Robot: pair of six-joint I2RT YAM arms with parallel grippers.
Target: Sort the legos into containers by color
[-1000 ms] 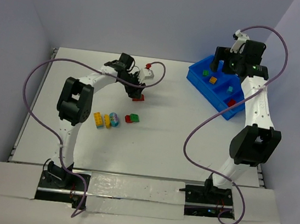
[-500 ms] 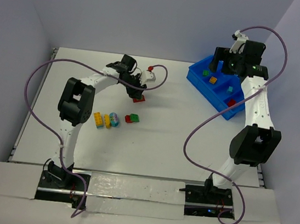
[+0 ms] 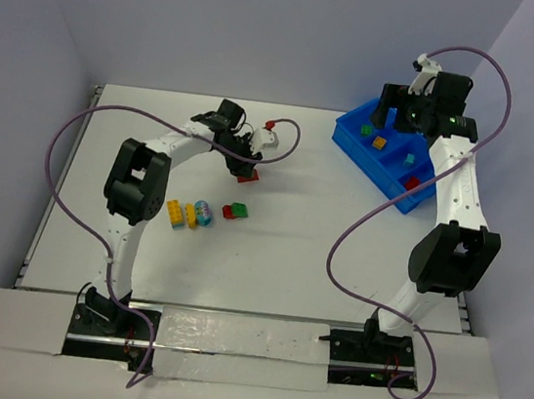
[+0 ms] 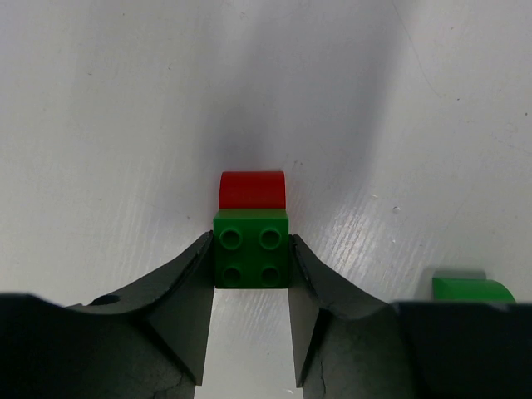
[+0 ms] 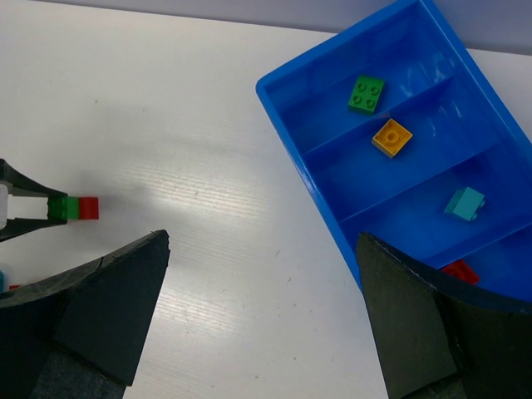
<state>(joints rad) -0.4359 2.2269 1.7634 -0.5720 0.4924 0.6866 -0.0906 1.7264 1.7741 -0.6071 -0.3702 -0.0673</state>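
The white table (image 3: 337, 268) carried the blue bin (image 3: 369, 174) at its far right. Four of the bin's compartments each held one piece: a green lego (image 5: 366, 93), an orange lego (image 5: 391, 137), a light blue lego (image 5: 465, 203) and a red lego (image 5: 457, 268). The right gripper (image 5: 262, 239) hung beside the bin, fingers spread wide with nothing between them. Near mid-table, the left gripper (image 4: 252, 245) pressed its fingers against both sides of a green brick (image 4: 251, 259), which had a red brick (image 4: 252, 189) joined to its far face.

The risk lay in that joint. Only the green half was pinched, near the fingertips, so the red might snap off in transit. The unsplit pair might also land in one compartment and mix the colours.

Whether the pair rested on the table could not be told. A right finger hid part of the red lego, and a finger of the left gripper cut off another green piece (image 4: 465, 289).
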